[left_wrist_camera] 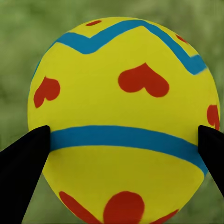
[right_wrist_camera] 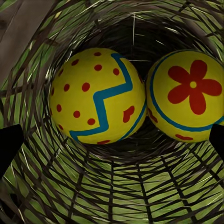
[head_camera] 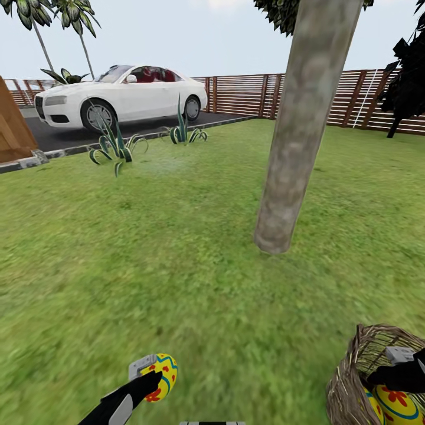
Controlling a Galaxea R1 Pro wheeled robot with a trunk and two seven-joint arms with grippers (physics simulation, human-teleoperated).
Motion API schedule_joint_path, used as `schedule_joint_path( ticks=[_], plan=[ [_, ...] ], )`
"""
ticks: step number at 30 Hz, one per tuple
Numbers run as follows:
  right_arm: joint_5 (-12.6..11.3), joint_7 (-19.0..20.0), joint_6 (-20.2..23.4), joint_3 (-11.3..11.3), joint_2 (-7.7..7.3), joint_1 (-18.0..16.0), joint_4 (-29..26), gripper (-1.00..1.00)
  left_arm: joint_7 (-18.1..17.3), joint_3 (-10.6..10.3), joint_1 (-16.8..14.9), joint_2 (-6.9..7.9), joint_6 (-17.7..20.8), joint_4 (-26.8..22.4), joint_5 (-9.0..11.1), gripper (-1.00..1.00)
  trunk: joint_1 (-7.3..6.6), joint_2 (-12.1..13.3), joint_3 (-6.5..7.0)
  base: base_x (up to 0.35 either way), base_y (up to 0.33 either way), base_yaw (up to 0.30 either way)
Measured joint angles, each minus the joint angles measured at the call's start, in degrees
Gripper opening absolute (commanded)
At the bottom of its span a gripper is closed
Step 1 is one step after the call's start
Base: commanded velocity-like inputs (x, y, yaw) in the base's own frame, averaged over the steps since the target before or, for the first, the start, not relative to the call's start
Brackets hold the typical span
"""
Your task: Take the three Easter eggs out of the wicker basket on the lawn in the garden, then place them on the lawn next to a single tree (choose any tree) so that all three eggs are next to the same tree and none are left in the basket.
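Note:
My left gripper (head_camera: pixel 154 378) is shut on one Easter egg (head_camera: pixel 163 375), yellow with red hearts and blue bands, held just above the lawn (head_camera: pixel 147 265) near the bottom of the head view. In the left wrist view this egg (left_wrist_camera: pixel 123 107) sits between both black fingers (left_wrist_camera: pixel 23 161). The wicker basket (head_camera: pixel 348 378) stands on the grass at the lower right. My right gripper (head_camera: pixel 396 373) reaches into it, open. Its wrist view shows a dotted egg (right_wrist_camera: pixel 95 95) and a flower egg (right_wrist_camera: pixel 189 95) at the basket's bottom (right_wrist_camera: pixel 116 186). The tree (head_camera: pixel 301 136) rises ahead, right of centre.
A white car (head_camera: pixel 124 94) is parked on the driveway at the far left, behind two spiky plants (head_camera: pixel 115 147). A slatted wooden fence (head_camera: pixel 354 97) closes the back. A dark conifer (head_camera: pixel 410 77) stands at the far right. Open grass lies between me and the trunk.

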Motion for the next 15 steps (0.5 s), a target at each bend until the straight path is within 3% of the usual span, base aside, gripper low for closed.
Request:
schedule_joint_path(
  ticks=[15],
  plan=[
    [0.0, 0.0, 0.0, 0.02, 0.08, 0.0, 0.02, 1.0, -0.09, -0.13, 0.0, 0.06, 0.18, -0.05, 0.0, -1.0, 0.05, -0.02, -0.44, 0.0, 0.0, 0.0]
  ],
)
